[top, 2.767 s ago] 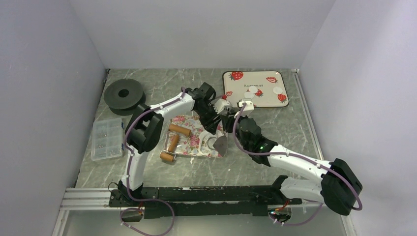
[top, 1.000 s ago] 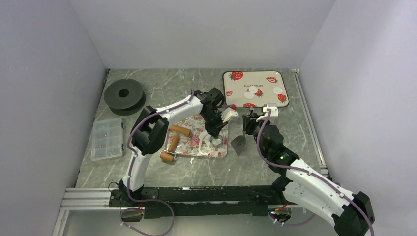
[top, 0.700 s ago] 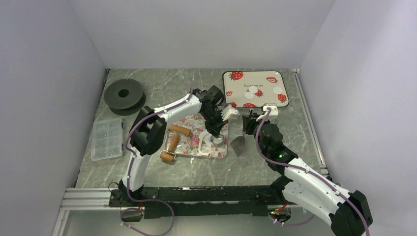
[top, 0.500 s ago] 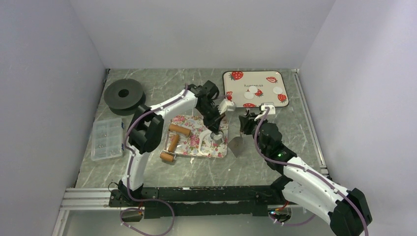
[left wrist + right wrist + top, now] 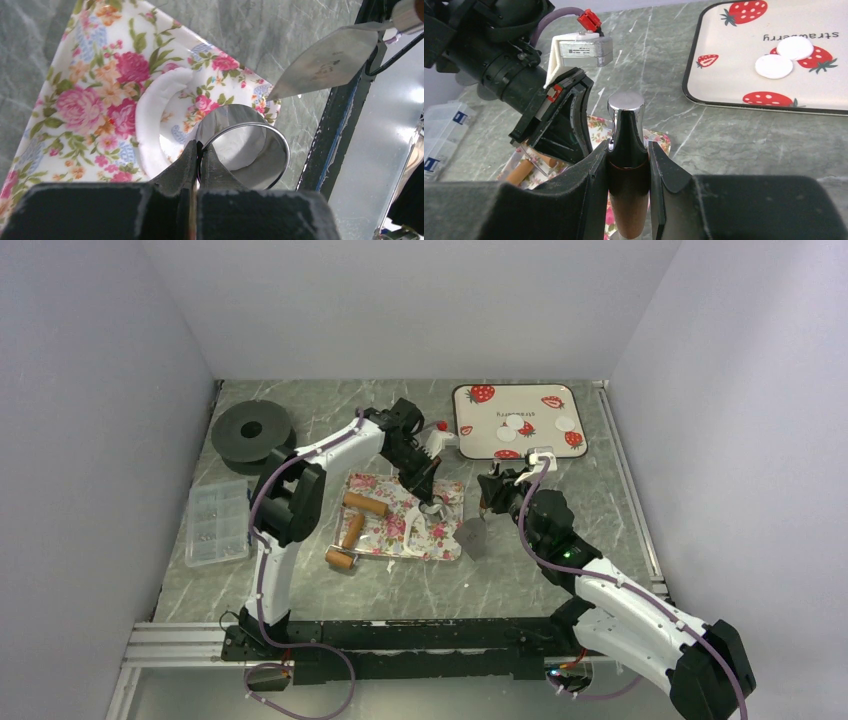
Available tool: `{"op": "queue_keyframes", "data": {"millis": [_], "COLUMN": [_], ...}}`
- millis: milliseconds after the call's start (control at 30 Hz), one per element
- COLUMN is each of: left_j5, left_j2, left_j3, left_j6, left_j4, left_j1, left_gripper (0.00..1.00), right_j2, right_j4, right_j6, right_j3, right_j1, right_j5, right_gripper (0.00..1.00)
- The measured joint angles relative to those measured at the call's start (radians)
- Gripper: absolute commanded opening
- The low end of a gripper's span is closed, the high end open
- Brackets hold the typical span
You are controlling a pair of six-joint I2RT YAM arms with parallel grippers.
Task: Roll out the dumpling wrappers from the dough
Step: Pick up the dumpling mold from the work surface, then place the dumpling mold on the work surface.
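Observation:
On the floral board point(image 5: 385, 540) lies white dough point(image 5: 149, 117) with a round hole cut in it. My left gripper point(image 5: 200, 150) is shut on the wall of a metal ring cutter point(image 5: 260, 132), held over the board's right corner point(image 5: 432, 510). White dough shows inside the ring. My right gripper point(image 5: 626, 152) is shut on the wooden handle of a spatula point(image 5: 626, 125). Its metal blade point(image 5: 325, 57) hangs just right of the board point(image 5: 472, 536). Several dumpling wrappers point(image 5: 515, 426) lie on the strawberry tray point(image 5: 480, 445), two of them in the right wrist view point(image 5: 785, 56).
Wooden rollers point(image 5: 353, 528) rest on the left half of the floral board. A black spool point(image 5: 252, 432) sits at the back left, a clear parts box point(image 5: 218, 521) at the left. White walls close in three sides.
My left gripper has drawn back and to the left with the ring cutter. My right arm has brought the spatula blade left, closer to the board's edge.

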Motion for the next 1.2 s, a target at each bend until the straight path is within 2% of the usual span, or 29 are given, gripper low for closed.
{"op": "queue_keyframes", "data": {"millis": [167,467,1200], "left_j5": [-0.053,-0.253,-0.414], "left_j2": [0.008,0.046,0.045], "left_j3": [0.035,0.035,0.017], "left_j6": [0.068,0.177,0.202], "left_j4": [-0.047,-0.077,-0.027], "left_j1": [-0.069,-0.294,-0.293], "left_gripper": [0.00,0.00,0.00], "right_j2": [-0.044,-0.159,-0.127], "right_j4": [-0.090,-0.190,-0.186], "right_j6": [-0.027,-0.080,-0.106], "right_j3": [0.015,0.025,0.025], "right_j1": [-0.001,-0.015,-0.019], "right_j5": [0.061,0.183,0.156], "right_gripper": [0.00,0.00,0.00]}}
